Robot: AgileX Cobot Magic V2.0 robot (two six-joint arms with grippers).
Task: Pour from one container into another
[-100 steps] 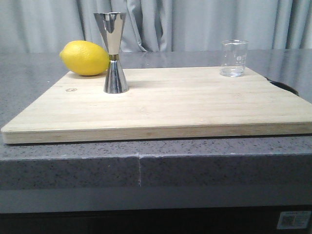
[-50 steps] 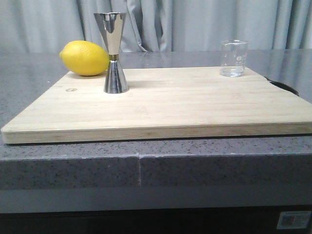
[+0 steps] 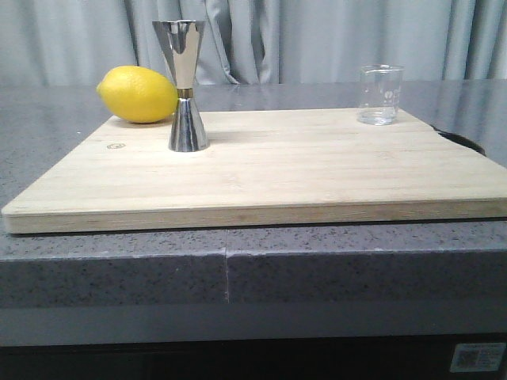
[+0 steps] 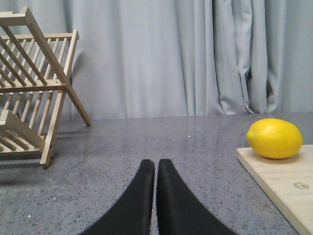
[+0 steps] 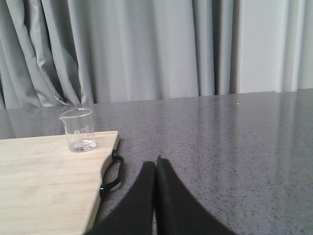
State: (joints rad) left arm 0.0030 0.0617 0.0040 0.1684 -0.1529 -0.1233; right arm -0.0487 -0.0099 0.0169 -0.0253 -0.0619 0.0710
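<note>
Beaker [image 3: 380, 95] is sitting upright at the far right corner of the cutting board [image 3: 269, 170], well apart from the jigger [image 3: 184, 83], which is standing near the far left just beside the lemon [image 3: 138, 94]. Left claw [image 4: 156, 169] and right claw [image 5: 155, 169] are both resting clenched and empty over the worktop [image 5: 234, 137] off the board. Risks I'm seeing: thin glass slipping or tipping on the grasp, and the tall, narrow-waisted jigger toppling or the pour overshooting its small mouth.

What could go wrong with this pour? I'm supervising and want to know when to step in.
The jigger is tall on a narrow base, with the lemon close behind, so a nudge might topple it. Its mouth is small, so the pour could spill onto the board. The glass beaker is smooth and near the board's edge, and could slip.
</note>
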